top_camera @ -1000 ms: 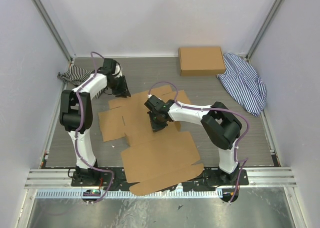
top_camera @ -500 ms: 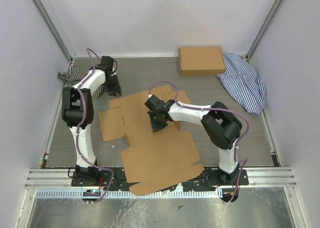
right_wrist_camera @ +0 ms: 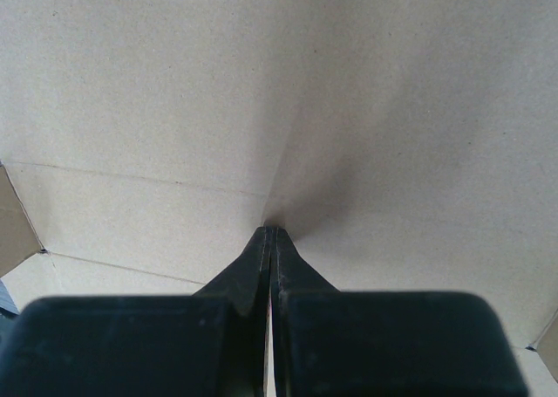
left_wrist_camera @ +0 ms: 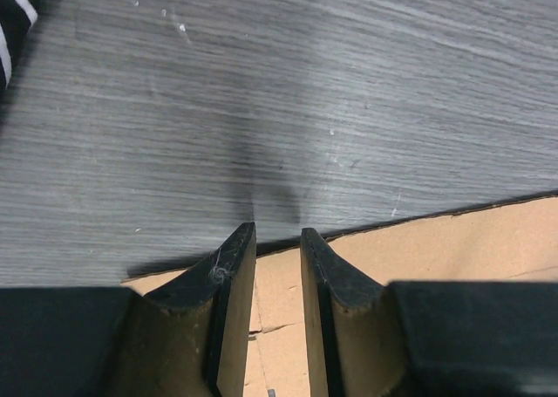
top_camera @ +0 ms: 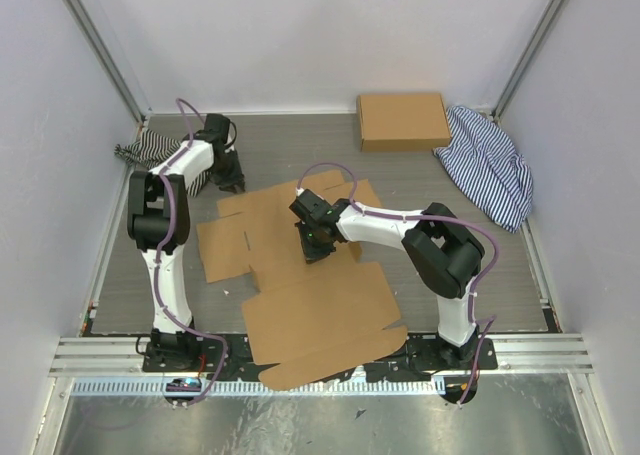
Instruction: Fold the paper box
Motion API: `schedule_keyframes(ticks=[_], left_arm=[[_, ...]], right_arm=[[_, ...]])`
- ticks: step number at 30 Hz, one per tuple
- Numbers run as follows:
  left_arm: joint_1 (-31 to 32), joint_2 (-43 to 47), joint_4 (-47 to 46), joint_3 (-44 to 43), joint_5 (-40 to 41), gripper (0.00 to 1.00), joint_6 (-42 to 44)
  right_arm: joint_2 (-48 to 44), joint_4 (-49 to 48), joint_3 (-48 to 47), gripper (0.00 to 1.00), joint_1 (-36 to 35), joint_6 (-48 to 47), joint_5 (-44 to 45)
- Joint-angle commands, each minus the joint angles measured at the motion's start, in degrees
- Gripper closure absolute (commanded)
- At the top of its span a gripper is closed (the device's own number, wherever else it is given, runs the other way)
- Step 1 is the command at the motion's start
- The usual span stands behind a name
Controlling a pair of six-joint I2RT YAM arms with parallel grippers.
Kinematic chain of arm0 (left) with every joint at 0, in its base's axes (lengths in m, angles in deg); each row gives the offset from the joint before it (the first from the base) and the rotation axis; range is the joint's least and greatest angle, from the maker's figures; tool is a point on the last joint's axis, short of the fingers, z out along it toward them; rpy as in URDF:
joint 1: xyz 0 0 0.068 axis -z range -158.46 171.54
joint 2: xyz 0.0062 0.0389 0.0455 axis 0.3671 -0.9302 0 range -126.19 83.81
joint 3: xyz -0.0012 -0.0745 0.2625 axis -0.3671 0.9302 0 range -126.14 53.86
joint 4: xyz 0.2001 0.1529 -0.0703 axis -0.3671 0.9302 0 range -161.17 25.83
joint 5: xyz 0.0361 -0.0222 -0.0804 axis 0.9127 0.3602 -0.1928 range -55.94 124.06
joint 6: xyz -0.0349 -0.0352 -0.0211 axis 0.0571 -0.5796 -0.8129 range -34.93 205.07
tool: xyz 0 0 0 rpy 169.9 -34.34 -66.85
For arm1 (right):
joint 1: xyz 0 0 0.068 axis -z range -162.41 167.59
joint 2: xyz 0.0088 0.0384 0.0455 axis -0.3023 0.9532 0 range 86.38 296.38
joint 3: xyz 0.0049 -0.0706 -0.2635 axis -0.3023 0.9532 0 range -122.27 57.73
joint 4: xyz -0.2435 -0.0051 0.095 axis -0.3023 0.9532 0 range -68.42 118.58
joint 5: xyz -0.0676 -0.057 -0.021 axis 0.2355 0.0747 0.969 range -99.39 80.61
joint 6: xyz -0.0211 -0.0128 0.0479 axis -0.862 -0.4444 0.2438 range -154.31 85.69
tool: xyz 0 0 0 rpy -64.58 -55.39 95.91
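Paper box: the paper box (top_camera: 300, 275) lies unfolded and flat on the bench (top_camera: 280, 145). Its brown panels spread from between the two arm bases towards the middle of the surface. Crease lines, slits and side flaps are visible, and no panel stands upright.

Nearest flap: it reaches over the metal rail (top_camera: 540, 350) at the near edge.

Left end effector: the left end effector (left_wrist_camera: 277, 236) is at the far left corner of the flat cardboard. The wrist view shows its fingers parted by a narrow gap, released, with nothing between them. The tips are above the cardboard's far edge, with bare grey bench beyond them.

Right end effector: the right end effector (right_wrist_camera: 270, 231) is clenched, with its fingertips pressed together and nothing held. The tips point down at a central panel of the paper box and appear to meet its surface, casting a soft shadow. A crease line runs just beside them.

Arms: the two are well apart, the left reaching far and the right bent in over the middle.

Second box: a neat closed cardboard box (top_camera: 403, 121) sits at the far edge, clear of the paper box.

Right cloth: a blue striped cloth (top_camera: 490, 165) lies bunched just beside the closed box, against the right wall.

Left cloth: a dark striped cloth (top_camera: 150, 153) lies in the far left corner, near the left arm.
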Motion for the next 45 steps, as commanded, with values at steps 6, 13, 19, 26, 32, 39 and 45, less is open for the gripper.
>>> schedule_keyframes(ticks=[6, 13, 19, 26, 32, 39, 45], left_arm=[[0.0, -1.85, -1.45, -1.31, -2.21, 0.66, 0.24], [0.03, -1.6, 0.25, 0.01, -3.93, 0.66, 0.82], [0.15, 1.56, 1.61, 2.01, -7.88, 0.66, 1.31], [0.15, 5.41, 2.67, 4.6, -10.31, 0.67, 2.13], [0.94, 7.5, 3.57, 5.08, -13.34, 0.68, 2.39], [3.53, 10.58, 3.02, 9.52, -14.64, 0.69, 2.6], [4.97, 13.33, -0.33, 16.96, -14.74, 0.7, 1.19]], right_arm=[[1.67, -0.19, 1.7, 0.99, 0.48, -1.14, 3.13], [2.02, -0.09, 1.14, 0.99, 0.56, -1.11, 3.16], [2.21, -0.05, 0.95, 0.99, 0.61, -1.14, 3.12], [2.61, -0.18, 0.69, 0.99, 0.72, -1.23, 2.97], [2.63, -0.11, 0.7, 0.99, 0.99, -1.32, 3.12], [2.94, -0.18, 0.23, 0.98, 1.39, -1.47, 2.88], [3.59, -0.06, -1.03, 0.98, 1.69, -1.76, 2.18]])
